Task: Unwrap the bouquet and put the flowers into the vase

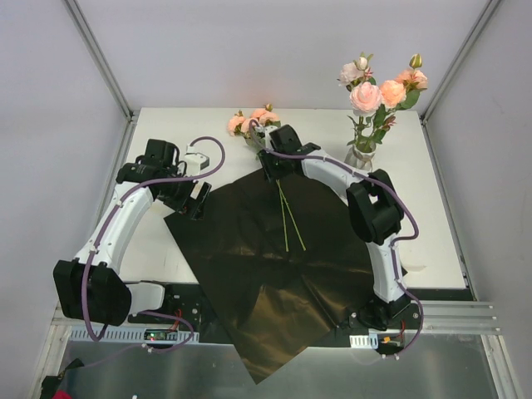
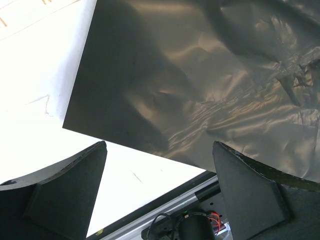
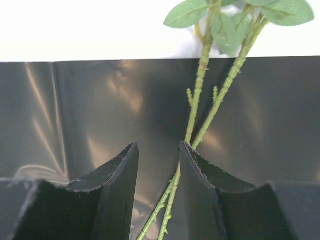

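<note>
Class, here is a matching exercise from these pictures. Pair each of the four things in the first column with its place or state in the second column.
Column one:
1 vase
2 black paper
3 loose stems
4 left gripper

Column two:
A spread flat in the centre
B wide open
C far right, holding roses
D lying on the black paper

Pairs: 1-C; 2-A; 3-D; 4-B
</note>
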